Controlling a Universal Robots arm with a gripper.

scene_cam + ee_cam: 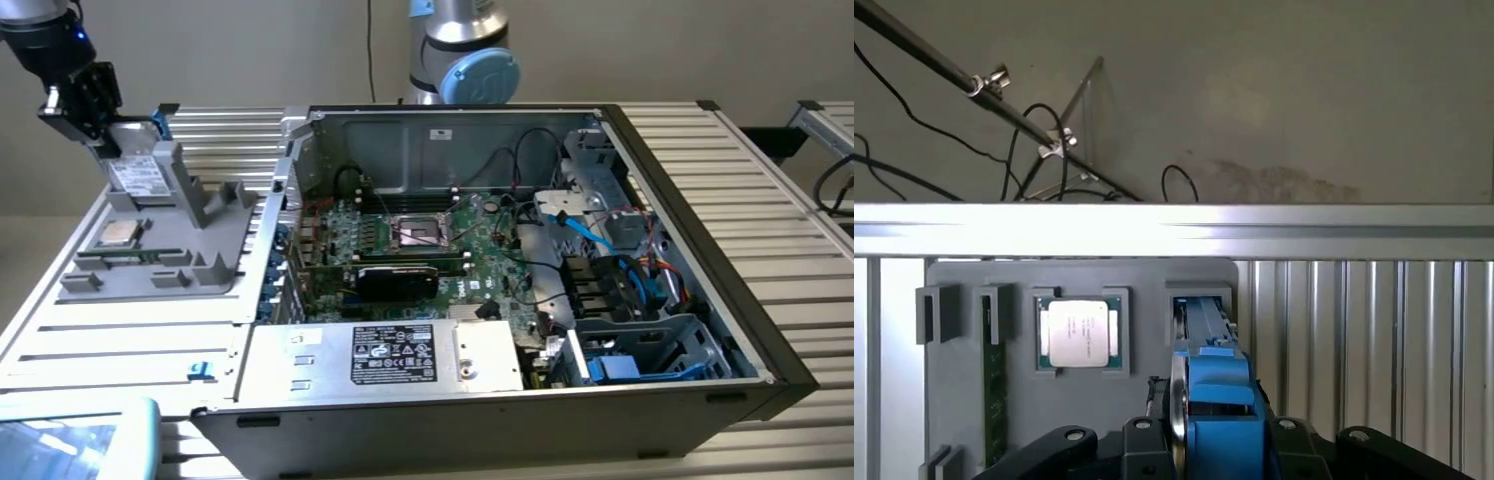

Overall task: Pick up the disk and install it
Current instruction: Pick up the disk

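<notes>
While the disk [134, 178] stands in the grey holder [200, 220] at the exterior view's far left, the claw [110, 140] clamps its top edge: pickup stage, probably; freeing it needs a straight pull.

I count one disk [134, 177] in its blue frame, one small square chip [118, 235], one green memory stick [996, 400], and one grey holder [200, 252] under them. There is one open computer case [667, 150], one silver box [487, 350] inside it, and one counter [134, 340]. My fingers [1286, 445] are two.
</notes>
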